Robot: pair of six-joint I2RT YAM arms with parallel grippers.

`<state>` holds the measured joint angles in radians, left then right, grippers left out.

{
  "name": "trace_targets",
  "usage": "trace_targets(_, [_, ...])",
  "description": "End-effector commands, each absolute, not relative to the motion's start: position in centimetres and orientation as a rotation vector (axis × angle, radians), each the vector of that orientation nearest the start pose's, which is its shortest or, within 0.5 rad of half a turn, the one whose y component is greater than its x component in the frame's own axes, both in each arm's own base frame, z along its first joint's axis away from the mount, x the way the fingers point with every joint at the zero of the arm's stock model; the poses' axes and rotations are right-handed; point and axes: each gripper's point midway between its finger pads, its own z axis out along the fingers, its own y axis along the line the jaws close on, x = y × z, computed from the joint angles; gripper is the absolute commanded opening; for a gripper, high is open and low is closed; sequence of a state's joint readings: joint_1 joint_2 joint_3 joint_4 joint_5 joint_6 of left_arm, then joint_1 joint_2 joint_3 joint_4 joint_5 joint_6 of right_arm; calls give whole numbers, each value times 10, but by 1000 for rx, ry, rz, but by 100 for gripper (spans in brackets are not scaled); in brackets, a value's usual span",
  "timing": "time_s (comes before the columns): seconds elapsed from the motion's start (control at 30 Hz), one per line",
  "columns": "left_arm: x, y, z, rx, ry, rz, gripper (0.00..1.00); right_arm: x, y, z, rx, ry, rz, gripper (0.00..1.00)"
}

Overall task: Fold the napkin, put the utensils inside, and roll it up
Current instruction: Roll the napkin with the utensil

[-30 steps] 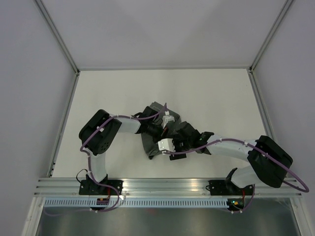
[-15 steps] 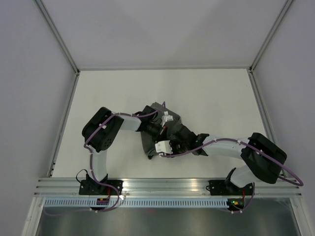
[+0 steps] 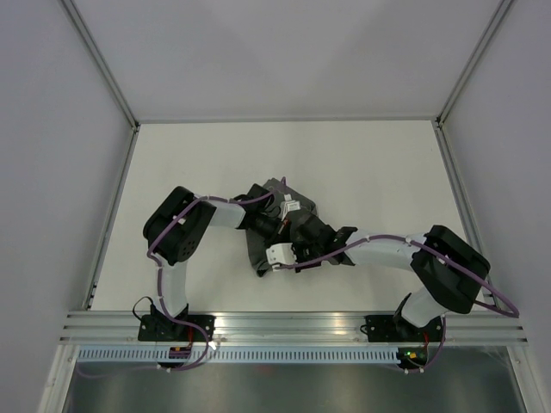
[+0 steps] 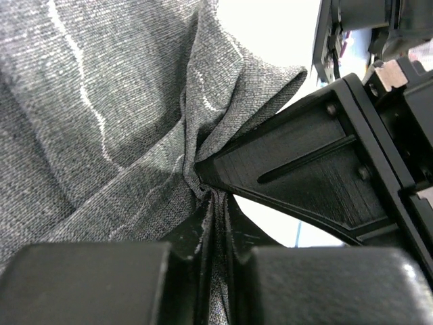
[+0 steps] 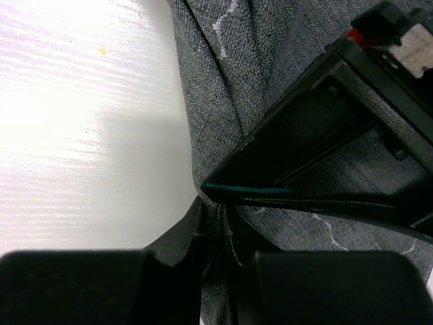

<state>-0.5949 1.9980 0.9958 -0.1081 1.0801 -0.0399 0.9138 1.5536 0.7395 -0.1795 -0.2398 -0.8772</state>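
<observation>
The dark grey napkin (image 3: 256, 251) lies bunched up in the middle of the white table. Both grippers meet tip to tip over it. My left gripper (image 3: 291, 231) reaches in from the left, and the left wrist view shows a ridge of napkin (image 4: 101, 101) pinched between its nearly closed jaws (image 4: 215, 203). My right gripper (image 3: 297, 242) comes in from the right, and its jaws (image 5: 215, 217) are also closed on a fold of the napkin (image 5: 216, 68). Each wrist view has the other gripper's black finger (image 4: 304, 176) (image 5: 325, 135) right at its own tips. No utensils are in view.
The white table (image 3: 362, 163) is bounded by metal frame posts at its back corners and by an aluminium rail (image 3: 293, 323) along the near edge, where both arm bases are bolted. Grey walls rise on three sides.
My right arm has drawn left and closer to the napkin, and its jaws have closed from wide open onto a fold. The left arm has shifted only slightly, still pinching cloth.
</observation>
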Motion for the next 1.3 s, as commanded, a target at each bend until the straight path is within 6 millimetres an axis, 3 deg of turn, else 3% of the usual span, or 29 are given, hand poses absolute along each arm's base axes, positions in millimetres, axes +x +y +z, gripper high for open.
trace_targets(0.0, [210, -333, 42, 1011, 2312, -1666, 14, 192, 267, 1, -2118, 1608, 362, 8])
trace_targets(0.2, [232, -336, 68, 851, 2217, -1622, 25, 196, 263, 3, -2104, 1699, 468, 0])
trace_targets(0.37, [263, -326, 89, 619, 2162, -1521, 26, 196, 263, 8, -2101, 1748, 586, 0])
trace_targets(0.53, [306, -295, 110, 343, 2084, -1272, 24, 198, 261, 6, -2097, 1809, 681, 0])
trace_targets(0.6, [323, -270, 103, 181, 2086, -1122, 23, 200, 261, 7, -2089, 1840, 734, 0])
trace_targets(0.63, [331, -260, 107, 109, 2053, -1070, 22, 198, 258, 7, -2091, 1867, 760, 0])
trace_targets(0.67, [335, -249, 126, 64, 1978, -1028, 22, 203, 262, 11, -2081, 1863, 773, 0])
trace_targets(0.7, [335, -230, 115, -5, 1961, -939, 22, 204, 258, 6, -2075, 1895, 793, 0])
trace_targets(0.73, [337, -222, 122, -25, 1918, -894, 22, 204, 259, 6, -2073, 1903, 818, 0])
trace_targets(0.77, [337, -213, 140, -38, 1847, -866, 21, 206, 258, 4, -2074, 1933, 840, 0])
trace_targets(0.8, [334, -200, 133, -44, 1834, -789, 20, 207, 258, 4, -2076, 1944, 856, 0])
trace_targets(0.93, [325, -169, 163, -57, 1643, -679, 20, 207, 257, 2, -2064, 2022, 971, 1])
trace_targets(1.07, [314, -165, 190, 83, 1535, -593, 26, 216, 260, -1, -2032, 2080, 1070, 0])
trace_targets(1.27, [292, -188, 217, 359, 1406, -439, 38, 226, 259, -7, -1981, 2174, 1158, 1])
